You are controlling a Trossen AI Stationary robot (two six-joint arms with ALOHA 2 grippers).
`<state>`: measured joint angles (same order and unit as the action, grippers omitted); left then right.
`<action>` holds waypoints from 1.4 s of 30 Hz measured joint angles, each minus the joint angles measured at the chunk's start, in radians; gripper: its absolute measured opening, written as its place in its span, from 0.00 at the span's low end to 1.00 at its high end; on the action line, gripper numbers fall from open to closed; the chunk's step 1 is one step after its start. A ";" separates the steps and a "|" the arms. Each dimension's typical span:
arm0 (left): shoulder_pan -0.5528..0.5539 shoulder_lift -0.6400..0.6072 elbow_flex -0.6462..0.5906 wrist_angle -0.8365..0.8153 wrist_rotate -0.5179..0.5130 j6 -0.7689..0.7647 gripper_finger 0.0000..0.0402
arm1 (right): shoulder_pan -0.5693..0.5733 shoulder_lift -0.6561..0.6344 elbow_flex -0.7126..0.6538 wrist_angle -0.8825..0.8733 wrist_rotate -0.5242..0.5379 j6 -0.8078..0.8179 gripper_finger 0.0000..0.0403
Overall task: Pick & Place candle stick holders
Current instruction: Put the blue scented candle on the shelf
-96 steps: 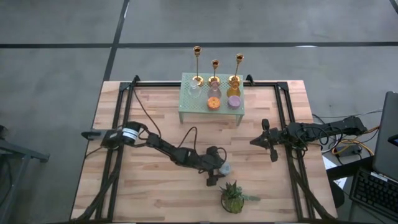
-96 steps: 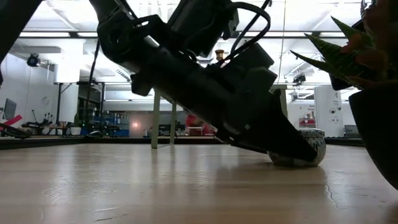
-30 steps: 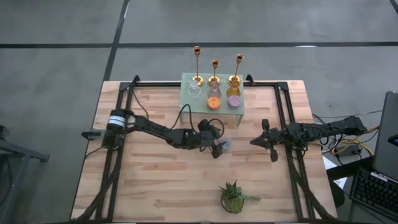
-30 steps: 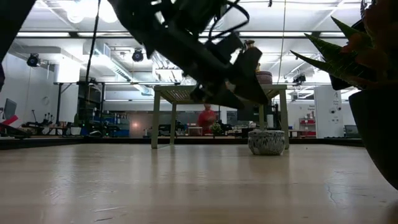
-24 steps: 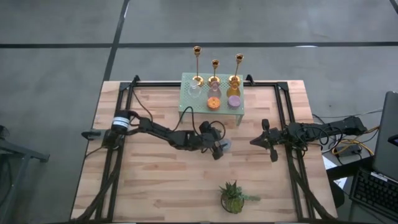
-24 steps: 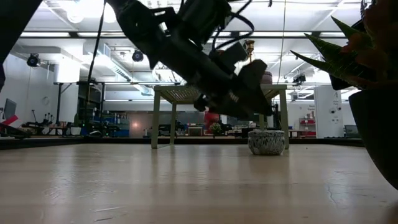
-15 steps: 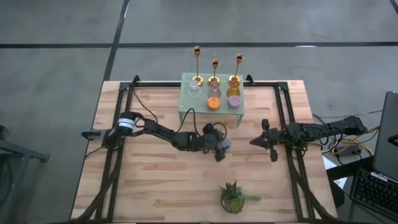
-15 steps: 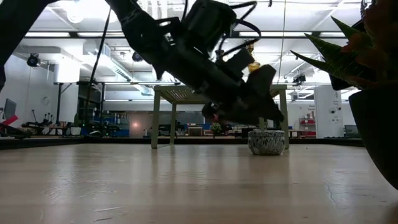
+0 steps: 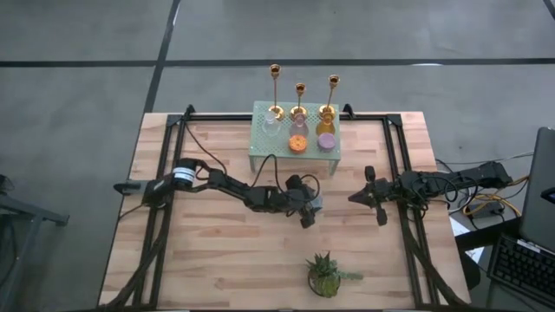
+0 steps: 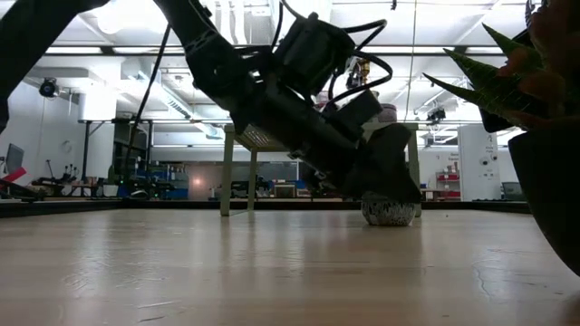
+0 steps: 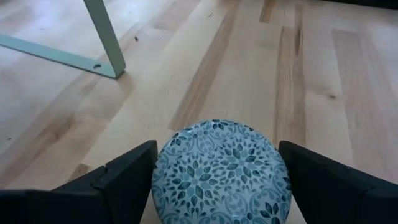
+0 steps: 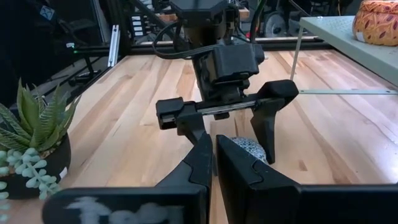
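Standing on the pale green rack [image 9: 330, 156] at the table's far edge: three gold candle stick holders [image 9: 299, 97], upright in a row, with orange and purple pucks before them. Left gripper [image 9: 310, 208]: mid-table, fingers spread wide either side of a blue-patterned round puck [image 11: 221, 166], apparently not yet gripping it. Right gripper [image 9: 379, 199]: well apart to the right, fingers pressed together, empty. Potted plant [image 9: 325, 275]: near edge of wooden table [image 9: 217, 251].

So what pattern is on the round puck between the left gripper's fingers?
The puck has a teal-and-white floral tile pattern, clearest in the left wrist view.
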<state>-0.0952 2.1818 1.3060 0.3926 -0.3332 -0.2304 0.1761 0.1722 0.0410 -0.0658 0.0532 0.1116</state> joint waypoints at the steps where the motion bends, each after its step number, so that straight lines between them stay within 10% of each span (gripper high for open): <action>1: 0.000 0.000 0.000 0.001 0.000 0.006 0.83 | 0.000 0.000 0.000 -0.001 0.000 0.000 0.04; 42: 0.002 -0.032 0.001 -0.071 0.063 0.020 0.73 | 0.000 0.001 0.000 -0.001 0.000 0.000 0.04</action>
<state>-0.0937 2.1499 1.3067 0.3216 -0.2699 -0.2102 0.1764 0.1728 0.0410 -0.0669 0.0528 0.1116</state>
